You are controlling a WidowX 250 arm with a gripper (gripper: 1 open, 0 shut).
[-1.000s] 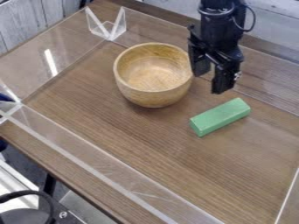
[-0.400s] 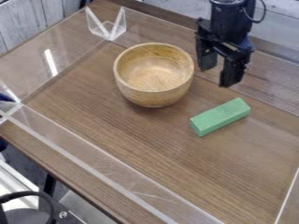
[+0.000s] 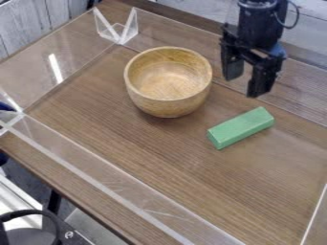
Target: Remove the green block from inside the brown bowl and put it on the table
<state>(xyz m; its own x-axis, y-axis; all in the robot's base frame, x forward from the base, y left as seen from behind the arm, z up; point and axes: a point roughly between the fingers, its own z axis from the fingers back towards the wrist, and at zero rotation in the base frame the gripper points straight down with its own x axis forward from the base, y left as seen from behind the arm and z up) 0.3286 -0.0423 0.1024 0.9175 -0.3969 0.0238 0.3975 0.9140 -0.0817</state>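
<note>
The gripper (image 3: 250,78) hung above the desk (image 3: 141,163) with its black fingers (image 3: 265,82) spread apart and pointing straight down, nothing between them. The green block (image 3: 242,127) lay flat on the wood-grain surface below the gripper in the view and a little nearer the camera, clear of the fingers and not touched by them. The brown bowl (image 3: 167,81) stood upright to the gripper's left as the camera saw it, close by but apart from it, its pale interior showing nothing inside. The block sat just beside the bowl's lower right side, with a gap of bare desk between them. Clear acrylic walls (image 3: 76,43) ran along the desk edges, the far one partly behind the gripper in the view.
</note>
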